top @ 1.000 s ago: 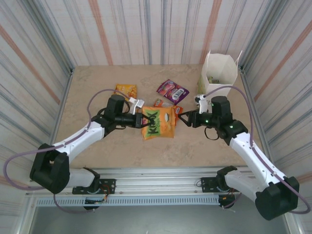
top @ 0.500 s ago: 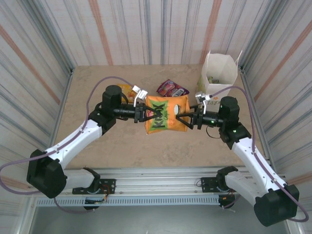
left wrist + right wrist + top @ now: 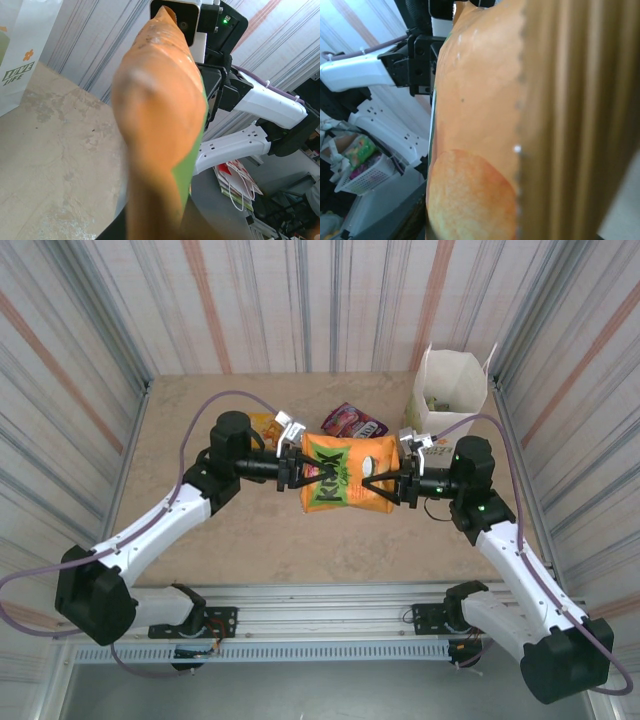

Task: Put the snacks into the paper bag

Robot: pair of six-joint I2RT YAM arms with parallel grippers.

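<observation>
The orange-green Krax packet (image 3: 343, 475) hangs in the air over the middle of the table, stretched between both arms. My left gripper (image 3: 297, 472) is shut on its left edge. My right gripper (image 3: 378, 483) has its fingers on either side of the packet's right edge; how tightly they close is unclear. The packet (image 3: 160, 100) looms blurred in the left wrist view, and in the right wrist view its crimped seam (image 3: 555, 115) sits very close. A purple packet (image 3: 355, 420) and a yellow-orange packet (image 3: 262, 423) lie on the table behind. The white paper bag (image 3: 452, 390) stands upright at the back right.
Striped walls close in the table (image 3: 230, 540) on three sides. The bag (image 3: 20, 50) with its green-orange logo appears at the left of the left wrist view. The front half of the table is bare stone-patterned surface.
The Krax packet was lifted off the table by the left gripper and carried up and right. The right gripper came to its right edge and its fingers have narrowed around it.
</observation>
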